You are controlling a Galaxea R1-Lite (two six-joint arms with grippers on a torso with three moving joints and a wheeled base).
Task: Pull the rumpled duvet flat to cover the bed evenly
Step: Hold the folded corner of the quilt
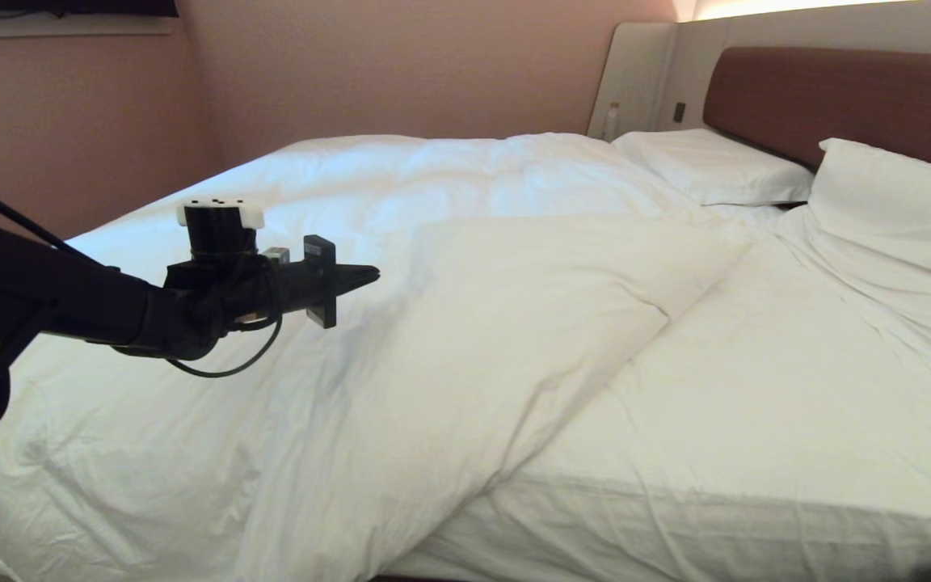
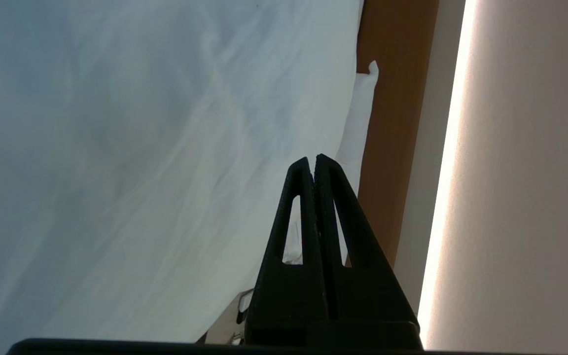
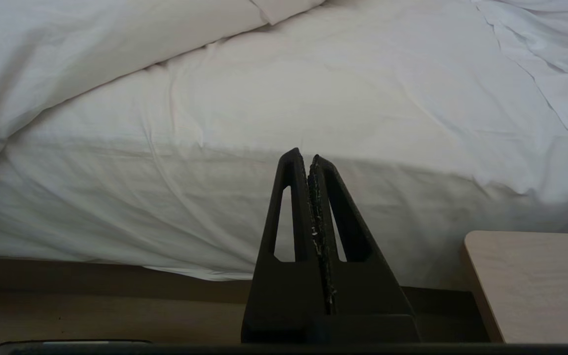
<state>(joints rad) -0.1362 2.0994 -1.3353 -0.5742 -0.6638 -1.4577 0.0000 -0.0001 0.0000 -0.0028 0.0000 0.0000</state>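
Closest to the robot, low beside the mattress edge, the right gripper hangs parked with its two black fingers pressed together and nothing between them; it shows only in the right wrist view. Beside it in that view sits the corner of a pale wooden desk, and the tan base of the bed runs under the overhanging white sheet. In the head view, the bed fills most of the scene, seen from its side. The duvet, thick, white and wrinkled, lies bunched over the left part of the mattress, towards the foot, and hangs over the near edge there. Its edge runs diagonally from the near side up towards the pillows, leaving the fitted sheet bare on the right. The left arm reaches in from the left, and the left gripper hovers level above the duvet, pointing towards the head of the bed. Its fingers are closed tight against each other and hold nothing. Farther back, one white pillow lies flat by the far side of the bed, and a second pillow leans on the brown headboard, which sits in a beige panel surround.
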